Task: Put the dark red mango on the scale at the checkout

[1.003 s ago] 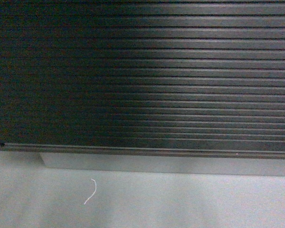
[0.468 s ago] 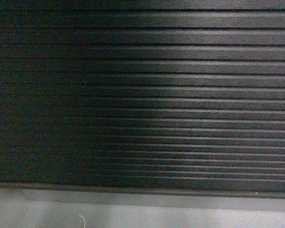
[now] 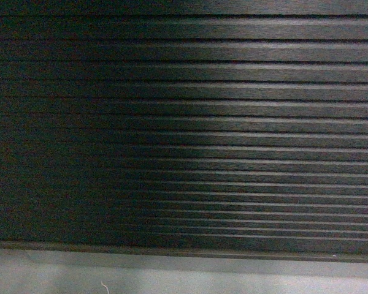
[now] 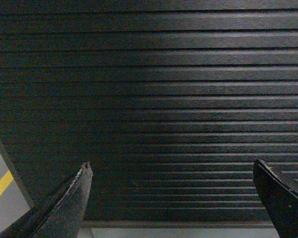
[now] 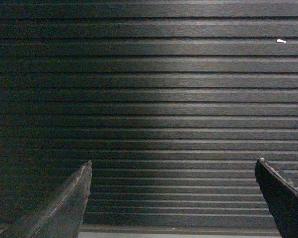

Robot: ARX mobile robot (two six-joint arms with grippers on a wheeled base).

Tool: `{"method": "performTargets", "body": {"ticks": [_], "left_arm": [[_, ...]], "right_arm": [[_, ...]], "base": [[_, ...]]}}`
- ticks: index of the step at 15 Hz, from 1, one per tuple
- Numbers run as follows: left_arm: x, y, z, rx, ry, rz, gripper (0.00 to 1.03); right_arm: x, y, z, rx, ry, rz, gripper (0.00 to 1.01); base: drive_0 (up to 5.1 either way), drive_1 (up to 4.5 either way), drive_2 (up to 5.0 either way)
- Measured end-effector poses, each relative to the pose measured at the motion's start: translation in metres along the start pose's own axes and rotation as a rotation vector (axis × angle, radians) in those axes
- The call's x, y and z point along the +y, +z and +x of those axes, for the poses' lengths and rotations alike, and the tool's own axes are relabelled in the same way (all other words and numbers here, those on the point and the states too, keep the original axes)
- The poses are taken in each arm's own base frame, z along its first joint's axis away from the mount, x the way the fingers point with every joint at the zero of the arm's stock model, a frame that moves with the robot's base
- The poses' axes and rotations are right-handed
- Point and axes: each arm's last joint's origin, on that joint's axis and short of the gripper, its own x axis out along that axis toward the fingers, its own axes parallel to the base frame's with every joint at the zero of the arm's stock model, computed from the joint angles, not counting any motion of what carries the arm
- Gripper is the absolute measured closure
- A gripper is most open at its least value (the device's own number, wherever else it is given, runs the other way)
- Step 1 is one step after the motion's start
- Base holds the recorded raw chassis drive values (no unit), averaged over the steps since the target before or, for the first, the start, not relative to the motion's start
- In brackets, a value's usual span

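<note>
The checkout (image 3: 184,122) fills the head view with its black ribbed slatted front, down to a grey base strip (image 3: 184,269). The same slats fill both wrist views, checkout (image 4: 154,99) and checkout (image 5: 154,99). My left gripper (image 4: 171,166) is open, its two dark fingers wide apart and empty, facing the slats. My right gripper (image 5: 173,163) is open the same way, with nothing between its fingers. The dark red mango and the scale are out of view.
Grey floor (image 3: 49,282) shows under the counter with a thin white thread (image 3: 103,286) on it. In the left wrist view the counter's left end (image 4: 5,153) meets grey floor with a yellow line (image 4: 0,188). A small white speck (image 5: 281,41) sits on a slat.
The slatted front has grown larger and slid down the head view; the grey base and floor have shrunk to a thin strip, and the counter's left corner has left the frame.
</note>
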Motion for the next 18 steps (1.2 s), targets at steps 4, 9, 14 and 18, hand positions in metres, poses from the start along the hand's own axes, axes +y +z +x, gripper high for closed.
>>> {"method": "performTargets", "body": {"ticks": [4,9,14,18], "left_arm": [[0.0000,0.0000,0.0000,0.000,0.000,0.000,0.05],[0.0000,-0.0002,0.0000,0.003,-0.001,0.000,0.05],[0.0000,0.0000,0.0000,0.000,0.000,0.000,0.05],[0.0000,0.0000,0.0000,0.000,0.000,0.000,0.05]], "right_arm": [[0.0000,0.0000,0.0000,0.000,0.000,0.000,0.03],[0.0000,-0.0002,0.0000,0.002,0.000,0.000,0.03],[0.0000,0.0000,0.0000,0.000,0.001,-0.001,0.03],[0.0000,0.0000,0.0000,0.000,0.000,0.001,0.03]], "base": [[0.0,0.00,0.0],[0.0,0.00,0.0],[0.0,0.00,0.0],[0.0,0.00,0.0]]}}
